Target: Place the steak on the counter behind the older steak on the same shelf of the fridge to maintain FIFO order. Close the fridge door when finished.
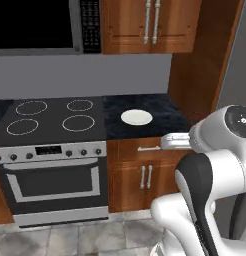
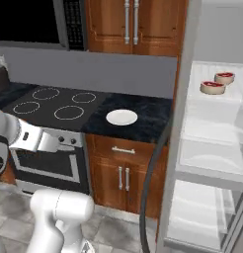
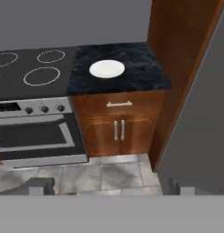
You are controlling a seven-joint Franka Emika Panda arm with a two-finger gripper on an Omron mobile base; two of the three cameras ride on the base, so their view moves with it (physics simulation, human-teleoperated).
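You had the fridge (image 2: 212, 148) standing open in the right base view, at about 3 o'clock of the picture, with its white interior showing. On the upper shelf (image 2: 232, 96) two steaks lay close together. The front steak (image 2: 212, 87) sat nearer to the open side, and the second steak (image 2: 224, 77) sat just behind it, toward 1 o'clock from the first one. They looked very near to each other, but I could not tell whether they touched.

The counter (image 2: 153, 116) was at the centre of that view, between the stovetop (image 2: 49, 106) and the fridge. On it stood the white plate (image 2: 122, 117), and nothing lay on the plate. In the left base view you could see the same plate (image 1: 136, 117) on the counter (image 1: 165, 117), at about 10 o'clock from the arm's white body. In the hand view the plate (image 3: 107, 69) was at about 12 o'clock, on the counter (image 3: 145, 75).

The gripper (image 3: 111, 186) showed its two dark finger tips at the bottom of the hand view, one at 7 o'clock and one at 5 o'clock, wide apart. Nothing was between them; the pincer was spread and held nothing. It looked down at the wooden cabinet (image 3: 118, 129) and the grey floor tiles (image 3: 100, 175). The fridge door (image 3: 200, 118) filled the 3 o'clock side of the hand view as a flat grey panel.
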